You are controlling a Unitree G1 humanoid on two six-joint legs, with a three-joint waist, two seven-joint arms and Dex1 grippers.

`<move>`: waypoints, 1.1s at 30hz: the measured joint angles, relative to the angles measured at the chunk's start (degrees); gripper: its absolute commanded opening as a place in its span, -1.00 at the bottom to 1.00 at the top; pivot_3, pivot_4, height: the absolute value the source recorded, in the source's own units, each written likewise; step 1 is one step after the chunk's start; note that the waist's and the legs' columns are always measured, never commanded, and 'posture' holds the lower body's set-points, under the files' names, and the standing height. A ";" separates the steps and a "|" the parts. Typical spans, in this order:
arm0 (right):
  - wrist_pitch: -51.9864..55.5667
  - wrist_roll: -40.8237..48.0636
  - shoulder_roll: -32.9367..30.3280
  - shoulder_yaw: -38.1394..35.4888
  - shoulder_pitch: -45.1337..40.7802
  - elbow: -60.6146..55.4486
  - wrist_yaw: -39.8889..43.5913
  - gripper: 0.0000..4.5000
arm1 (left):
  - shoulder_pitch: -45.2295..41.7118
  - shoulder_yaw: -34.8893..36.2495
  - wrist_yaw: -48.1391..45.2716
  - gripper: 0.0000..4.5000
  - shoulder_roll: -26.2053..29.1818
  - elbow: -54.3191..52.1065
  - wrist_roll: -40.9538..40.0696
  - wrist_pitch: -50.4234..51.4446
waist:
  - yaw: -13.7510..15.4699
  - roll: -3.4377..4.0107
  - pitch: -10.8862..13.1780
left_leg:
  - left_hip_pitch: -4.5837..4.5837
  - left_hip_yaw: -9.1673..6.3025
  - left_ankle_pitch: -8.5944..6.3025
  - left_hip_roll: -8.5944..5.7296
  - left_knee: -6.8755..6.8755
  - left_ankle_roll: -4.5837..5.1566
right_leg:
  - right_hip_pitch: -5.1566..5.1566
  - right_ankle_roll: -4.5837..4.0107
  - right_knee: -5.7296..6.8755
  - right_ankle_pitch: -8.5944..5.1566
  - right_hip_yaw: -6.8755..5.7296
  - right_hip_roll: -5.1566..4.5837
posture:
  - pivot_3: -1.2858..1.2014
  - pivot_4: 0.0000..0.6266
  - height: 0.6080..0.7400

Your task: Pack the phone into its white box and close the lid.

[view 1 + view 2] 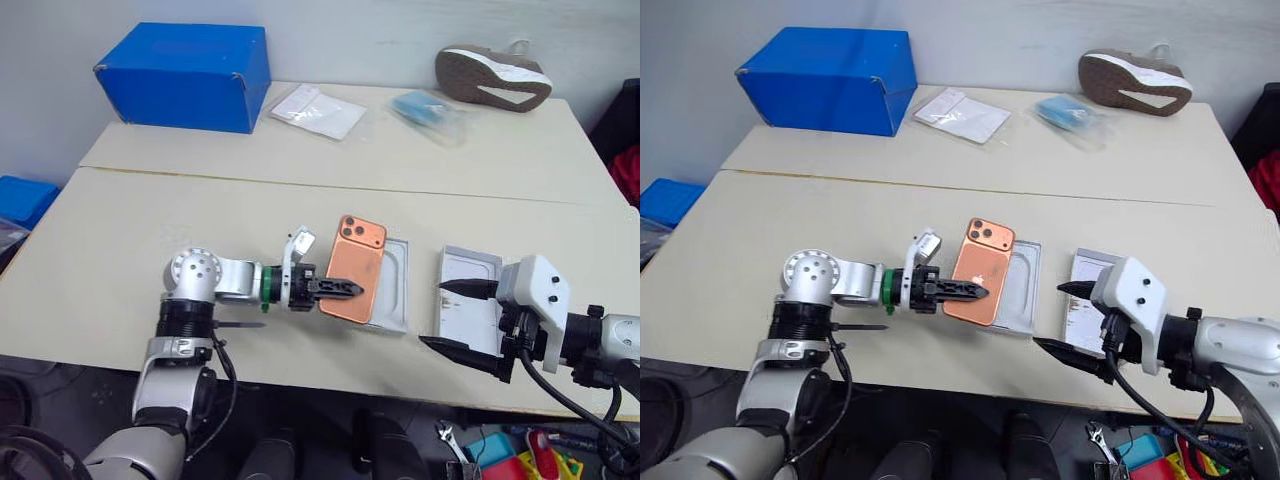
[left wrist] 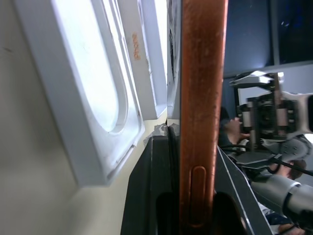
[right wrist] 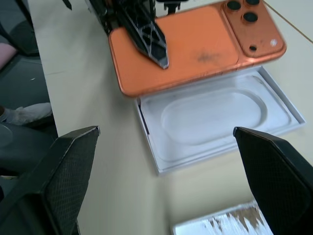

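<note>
1. Gripping the phone [image 1: 356, 270] by its lower half, the left end effector [image 1: 340, 288] has its fingers clamped on both flat faces, with the orange back and camera bump facing up.
2. The phone hangs tilted just above the white box, partly covering it; the box lies open side up on the table [image 1: 200, 200].
3. To the right of the white box, a little apart, sits the lid, its inside showing a brown smear.
4. The right end effector [image 1: 455, 318] hovers at the lid with its two black fingers spread wide, holding nothing.
5. Far beyond the white box stand a blue box [image 1: 185, 75], a plastic packet [image 1: 318, 110] and a shoe [image 1: 492, 78].
</note>
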 measured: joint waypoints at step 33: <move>-5.96 4.06 -0.94 -0.98 6.04 -1.63 -10.84 1.00 | -3.35 9.28 16.68 -0.79 -14.16 3.60 8.47 -0.04 | 0.42 -0.01 0.00 | 0.00 0.01 0.06 -0.03 0.00 -0.06 | 0.00 0.06 -0.01 0.03 0.00 0.01 | 0.03 -0.52 1.00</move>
